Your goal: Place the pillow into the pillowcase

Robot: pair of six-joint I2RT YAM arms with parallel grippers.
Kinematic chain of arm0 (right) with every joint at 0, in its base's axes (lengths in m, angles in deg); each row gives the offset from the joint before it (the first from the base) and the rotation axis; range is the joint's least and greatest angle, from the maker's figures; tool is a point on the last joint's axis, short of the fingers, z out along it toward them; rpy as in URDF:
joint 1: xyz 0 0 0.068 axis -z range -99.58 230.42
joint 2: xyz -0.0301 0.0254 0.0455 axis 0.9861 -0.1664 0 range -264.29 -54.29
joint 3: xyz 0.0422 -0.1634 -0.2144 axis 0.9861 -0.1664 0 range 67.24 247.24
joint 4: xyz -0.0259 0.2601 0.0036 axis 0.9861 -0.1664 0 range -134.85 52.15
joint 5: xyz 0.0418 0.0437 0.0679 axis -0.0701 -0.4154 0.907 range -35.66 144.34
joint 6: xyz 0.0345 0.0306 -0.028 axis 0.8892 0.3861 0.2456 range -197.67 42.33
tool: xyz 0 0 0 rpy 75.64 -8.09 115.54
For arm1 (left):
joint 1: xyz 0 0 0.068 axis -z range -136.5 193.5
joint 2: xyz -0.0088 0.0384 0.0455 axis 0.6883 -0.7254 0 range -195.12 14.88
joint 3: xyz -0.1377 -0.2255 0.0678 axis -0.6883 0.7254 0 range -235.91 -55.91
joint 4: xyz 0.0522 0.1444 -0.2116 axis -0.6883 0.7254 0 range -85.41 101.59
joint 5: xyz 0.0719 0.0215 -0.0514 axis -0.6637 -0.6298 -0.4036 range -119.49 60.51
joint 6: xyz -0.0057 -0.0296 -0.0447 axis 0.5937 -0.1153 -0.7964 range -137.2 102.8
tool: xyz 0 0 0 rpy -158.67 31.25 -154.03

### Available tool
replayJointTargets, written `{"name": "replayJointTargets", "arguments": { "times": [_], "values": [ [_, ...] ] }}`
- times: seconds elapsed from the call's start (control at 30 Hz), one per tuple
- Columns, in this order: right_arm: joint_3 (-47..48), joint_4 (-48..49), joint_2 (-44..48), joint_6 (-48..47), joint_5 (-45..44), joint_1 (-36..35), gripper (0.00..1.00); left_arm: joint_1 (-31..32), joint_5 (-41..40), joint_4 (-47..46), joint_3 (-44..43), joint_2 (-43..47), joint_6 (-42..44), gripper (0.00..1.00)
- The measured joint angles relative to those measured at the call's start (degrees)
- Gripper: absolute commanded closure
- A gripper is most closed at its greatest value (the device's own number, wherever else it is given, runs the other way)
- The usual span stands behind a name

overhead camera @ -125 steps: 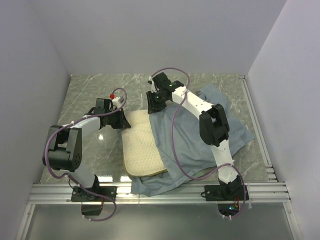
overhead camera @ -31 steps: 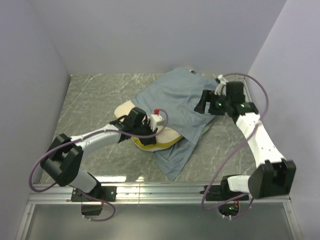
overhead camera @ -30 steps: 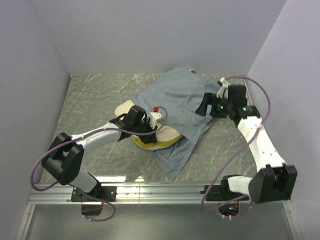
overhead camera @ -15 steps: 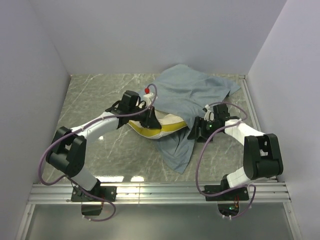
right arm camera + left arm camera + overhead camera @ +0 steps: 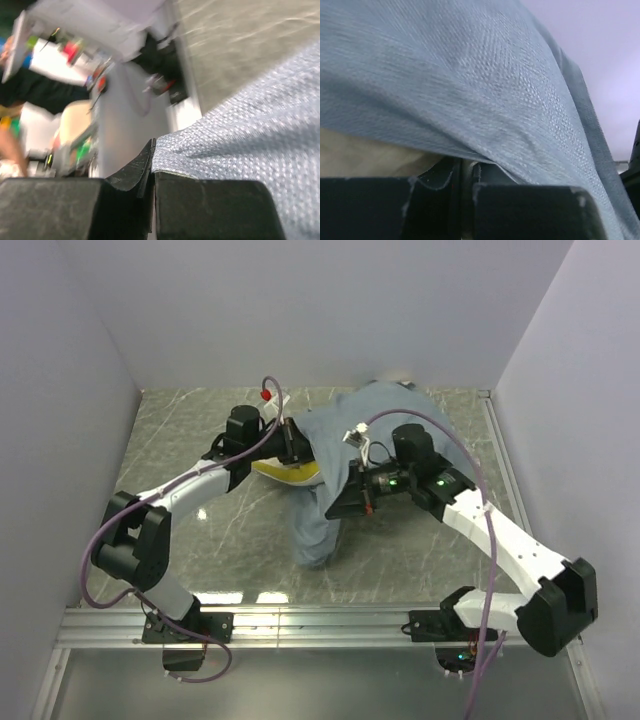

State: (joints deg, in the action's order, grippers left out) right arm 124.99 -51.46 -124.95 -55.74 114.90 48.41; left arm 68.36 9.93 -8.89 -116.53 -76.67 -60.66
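Note:
The blue-grey pillowcase (image 5: 328, 445) is lifted and bunched at the back middle, and a limp flap (image 5: 315, 535) hangs down to the table. Only a yellow-edged sliver of the pillow (image 5: 281, 472) sticks out on its left. The pillow also shows cream under the fabric in the left wrist view (image 5: 355, 155). My left gripper (image 5: 292, 445) is shut on the pillow under the pillowcase's edge (image 5: 485, 95). My right gripper (image 5: 338, 508) is shut on the pillowcase's hem (image 5: 235, 145) and holds it off the table.
The marble-patterned table (image 5: 190, 440) is boxed in by pale walls at the left, back and right. A metal rail (image 5: 320, 625) runs along the near edge by the arm bases. The right arm's cable (image 5: 480, 570) loops over the right side.
My right gripper has swung left and toward the middle, dragging the pillowcase with it. My left gripper has moved back and up. The fabric is more bunched and covers more of the pillow.

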Motion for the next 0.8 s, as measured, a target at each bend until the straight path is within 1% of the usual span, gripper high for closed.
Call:
{"name": "replayJointTargets", "arguments": {
  "times": [0.03,0.13,0.23,0.27,0.33,0.37,0.43,0.47,0.5,0.57,0.6,0.63,0.67,0.73,0.77,0.8],
  "values": [
    [-0.04,-1.22,1.22,-1.25,2.71,0.92,1.0,0.28,-0.68,-0.83,0.0,0.0,-0.96,1.0],
    [0.07,-8.2,1.18,-7.65,9.07,7.8,1.0,2.99,-4.61,-2.05,0.0,-1.11,-1.9,0.99],
    [0.17,-20.22,-1.81,-17.53,12.48,15.69,1.0,6.6,-9.33,-1.7,0.0,-4.39,-1.79,0.99],
    [0.24,-24.44,-3.17,-21.22,13.09,17.84,1.0,7.76,-10.82,-1.14,0.0,-5.68,-1.57,0.89],
    [1.29,-33.55,-6.32,-29.11,13.57,21.53,1.0,10.21,-13.44,1.05,-0.31,-8.35,0.52,0.77],
    [2.43,-38.91,-8.85,-34.51,13.62,24.0,1.0,11.17,-14.38,2.73,-0.59,-9.07,2.14,0.68],
    [4.31,-46.84,-13.38,-43.15,13.55,27.74,1.0,13.22,-15.74,7.15,-1.75,-9.7,6.69,0.63],
    [4.96,-49.86,-15.69,-46.8,13.68,30.32,1.0,14.23,-15.93,9.2,-2.6,-9.7,9.18,0.69],
    [5.27,-51.89,-17.33,-49.22,13.79,32.24,1.0,15.28,-15.91,11.17,-3.65,-9.64,11.67,0.79],
    [5.75,-55.36,-21.29,-53.53,14.14,37.35,1.0,17.53,-15.23,13.42,-5.38,-9.64,16.15,0.94],
    [5.92,-56.76,-23.06,-55.01,14.14,39.67,1.0,18.62,-15.06,14.38,-5.92,-9.64,17.75,0.93],
    [5.99,-57.64,-24.72,-55.93,14.12,41.64,1.0,20.04,-14.75,15.23,-6.45,-9.75,19.02,0.87],
    [5.99,-58.29,-26.05,-56.04,13.81,42.86,1.0,21.53,-14.36,15.82,-7.17,-10.34,20.06,0.66],
    [5.22,-56.41,-26.77,-53.59,12.39,43.69,1.0,24.22,-13.03,16.72,-9.18,-12.02,20.94,0.49],
    [4.28,-54.16,-26.03,-50.45,10.84,43.67,1.0,25.53,-12.2,16.68,-9.84,-12.57,21.66,0.3],
    [2.75,-50.86,-24.48,-46.69,8.0,43.6,1.0,26.56,-11.47,16.41,-9.62,-12.63,22.36,0.21]
  ]
}}
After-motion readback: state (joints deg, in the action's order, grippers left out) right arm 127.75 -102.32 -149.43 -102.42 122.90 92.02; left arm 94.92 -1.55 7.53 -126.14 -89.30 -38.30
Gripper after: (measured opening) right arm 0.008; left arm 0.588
